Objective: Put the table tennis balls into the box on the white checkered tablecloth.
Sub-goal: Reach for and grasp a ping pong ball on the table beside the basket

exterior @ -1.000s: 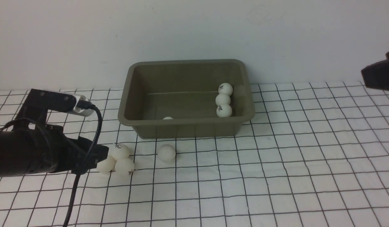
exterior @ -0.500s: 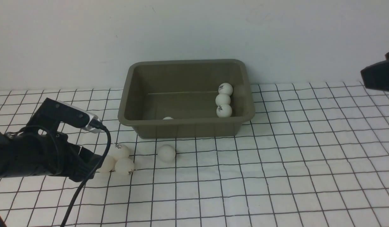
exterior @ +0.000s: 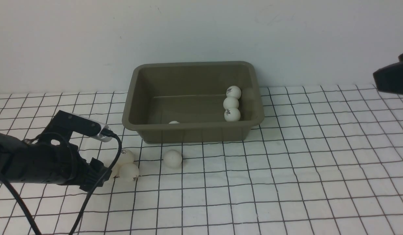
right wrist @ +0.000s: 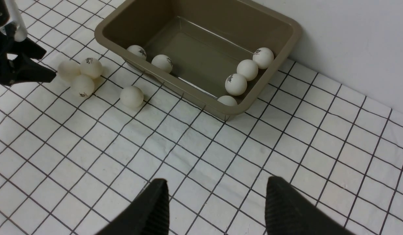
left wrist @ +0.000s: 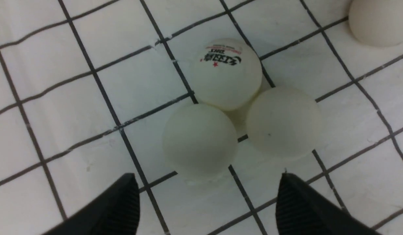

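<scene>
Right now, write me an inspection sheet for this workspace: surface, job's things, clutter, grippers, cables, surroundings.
Surface: white checkered tablecloth, slightly wrinkled.
Job's things: box by the wall, six balls inside; cluster of three and a lone ball on the cloth.
Clutter: nothing seen.
Grippers: left gripper low at the cluster, jaws open, empty; right gripper raised, jaws open, empty.
Cables: black cable hangs from the left wrist over the cloth.
Surroundings: plain wall behind the box.
</scene>
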Available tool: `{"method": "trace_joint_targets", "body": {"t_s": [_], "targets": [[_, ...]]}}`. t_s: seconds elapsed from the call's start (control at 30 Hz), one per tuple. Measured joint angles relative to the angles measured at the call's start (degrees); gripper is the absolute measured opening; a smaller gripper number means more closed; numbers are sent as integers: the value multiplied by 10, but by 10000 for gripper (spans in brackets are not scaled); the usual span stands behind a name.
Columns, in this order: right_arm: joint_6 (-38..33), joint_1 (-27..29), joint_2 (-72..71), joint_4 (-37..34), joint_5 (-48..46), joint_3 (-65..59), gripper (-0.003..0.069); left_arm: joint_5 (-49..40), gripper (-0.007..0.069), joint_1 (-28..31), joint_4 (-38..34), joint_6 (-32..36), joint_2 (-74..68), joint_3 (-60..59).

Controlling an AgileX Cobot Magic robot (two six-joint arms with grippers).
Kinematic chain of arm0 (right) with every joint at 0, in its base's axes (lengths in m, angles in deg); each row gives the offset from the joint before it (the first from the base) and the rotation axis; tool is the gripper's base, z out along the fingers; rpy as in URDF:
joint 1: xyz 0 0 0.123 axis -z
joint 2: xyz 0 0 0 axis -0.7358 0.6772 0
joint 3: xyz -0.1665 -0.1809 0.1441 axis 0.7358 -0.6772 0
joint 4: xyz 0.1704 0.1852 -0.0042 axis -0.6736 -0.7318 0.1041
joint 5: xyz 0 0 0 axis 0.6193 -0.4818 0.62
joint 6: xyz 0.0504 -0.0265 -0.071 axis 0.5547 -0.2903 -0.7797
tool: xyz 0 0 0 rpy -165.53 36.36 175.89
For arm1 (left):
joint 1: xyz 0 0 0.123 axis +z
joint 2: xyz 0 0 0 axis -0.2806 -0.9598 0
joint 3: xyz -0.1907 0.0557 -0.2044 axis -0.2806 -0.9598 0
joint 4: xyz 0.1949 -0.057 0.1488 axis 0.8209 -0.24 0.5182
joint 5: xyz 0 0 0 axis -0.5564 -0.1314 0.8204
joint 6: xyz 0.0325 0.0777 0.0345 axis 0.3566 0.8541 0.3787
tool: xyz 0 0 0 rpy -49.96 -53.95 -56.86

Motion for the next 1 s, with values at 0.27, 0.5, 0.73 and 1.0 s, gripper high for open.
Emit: {"method": "trace_joint_targets", "body": {"t_s": [0.27, 0.5, 0.73, 1.0], "targets": [[0, 0, 0, -2, 0, 0, 370, 1, 503, 0, -42, 31, -36, 11], [0, 0, 0, -3, -2, 0, 370, 11, 452, 0, -123, 104, -58, 12], [0, 0, 0, -3, -4, 0, 370, 12, 178, 0, -202, 202, -71, 14], [-1, 0, 0, -3, -4, 0, 370, 13, -1, 0, -258, 257, -88, 15]]}}
